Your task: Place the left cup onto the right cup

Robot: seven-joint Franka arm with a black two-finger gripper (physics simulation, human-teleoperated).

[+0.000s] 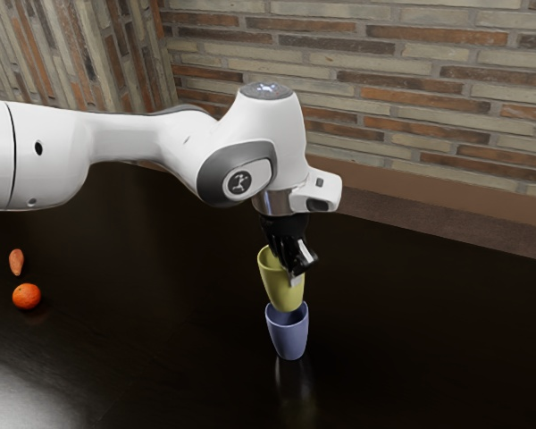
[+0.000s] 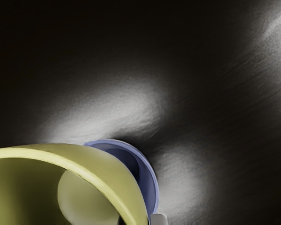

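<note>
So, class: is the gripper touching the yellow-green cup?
Touching. The exterior view shows the gripper pinching the rim of the yellow-green cup from two sides.

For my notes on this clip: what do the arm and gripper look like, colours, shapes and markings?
The arm has glossy white, rounded casings with a thin black seam ring near the exterior view's left edge. One joint carries a grey cover with a dark disc bearing a white logo, topped by a pale grey cap. Under a white wrist block sits the black two-finger gripper.
</note>
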